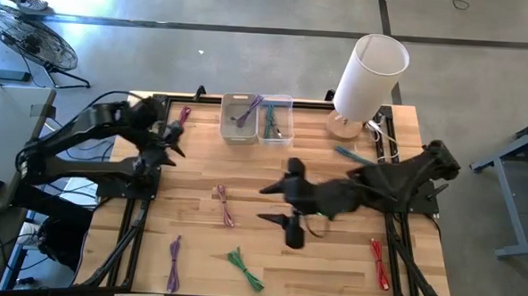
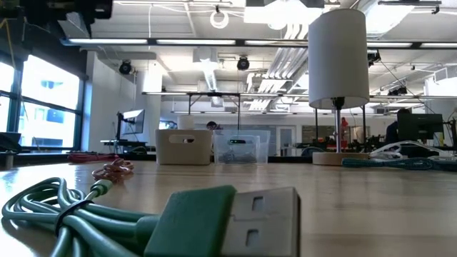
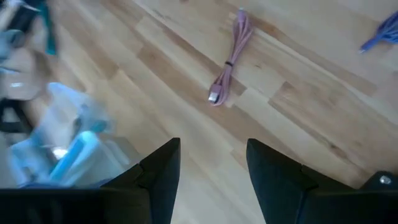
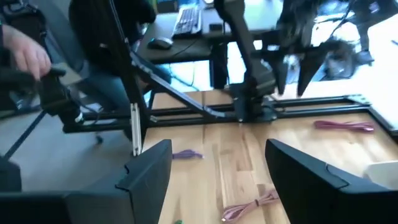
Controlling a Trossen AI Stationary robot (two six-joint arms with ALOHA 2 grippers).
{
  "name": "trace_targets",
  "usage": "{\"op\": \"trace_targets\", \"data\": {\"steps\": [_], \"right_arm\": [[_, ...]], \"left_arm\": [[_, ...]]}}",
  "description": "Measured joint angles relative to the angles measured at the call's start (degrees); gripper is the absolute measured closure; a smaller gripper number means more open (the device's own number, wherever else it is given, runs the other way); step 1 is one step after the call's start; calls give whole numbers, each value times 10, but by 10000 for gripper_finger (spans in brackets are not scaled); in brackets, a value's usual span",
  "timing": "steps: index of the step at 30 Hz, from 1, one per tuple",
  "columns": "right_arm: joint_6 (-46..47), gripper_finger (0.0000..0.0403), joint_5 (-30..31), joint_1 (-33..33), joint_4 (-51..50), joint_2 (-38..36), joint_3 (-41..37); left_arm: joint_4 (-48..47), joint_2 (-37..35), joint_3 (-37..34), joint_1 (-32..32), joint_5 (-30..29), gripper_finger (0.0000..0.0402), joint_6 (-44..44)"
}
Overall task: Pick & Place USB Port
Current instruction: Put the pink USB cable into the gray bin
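Note:
Several coiled USB cables lie flat on the wooden table: a pink one (image 1: pixel 226 204) near the middle, purple (image 1: pixel 174 260) and green (image 1: pixel 245 268) ones near the front, a red one (image 1: pixel 380 260) at the right. My right gripper (image 1: pixel 263 204) is open and empty, just right of the pink cable, whose end shows in the right wrist view (image 4: pixel 249 208). My left gripper (image 1: pixel 173 142) is open and empty at the table's left, above the wood; the left wrist view (image 3: pixel 211 168) looks past it at the pink cable (image 3: pixel 227 59).
A tan bin (image 1: pixel 238 118) holding a purple cable and a clear bin (image 1: pixel 276 120) holding a green cable stand at the far edge. A white lamp (image 1: pixel 365 77) stands at the far right, with a teal cable (image 1: pixel 353 155) near it. Another pink cable (image 1: pixel 183 118) lies far left.

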Motion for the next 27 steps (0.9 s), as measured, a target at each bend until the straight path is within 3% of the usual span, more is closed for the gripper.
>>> {"op": "trace_targets", "data": {"steps": [5, 10, 17, 23, 27], "right_arm": [[-1, 151, 96, 66, -14, -24, 0], [-3, 151, 142, 111, -25, -25, 0], [9, 151, 147, 127, -32, -26, 0], [27, 151, 128, 127, -48, -26, 0], [24, 151, 113, 127, -49, -26, 0]], "left_arm": [[5, 70, 0, 0, -8, 222, 22], [-12, 120, 0, -5, -6, 222, 56], [-1, 171, 0, -83, 12, 222, 81], [102, 221, 0, -170, -50, 222, -13], [134, 260, 0, -213, -81, 222, -27]]}}
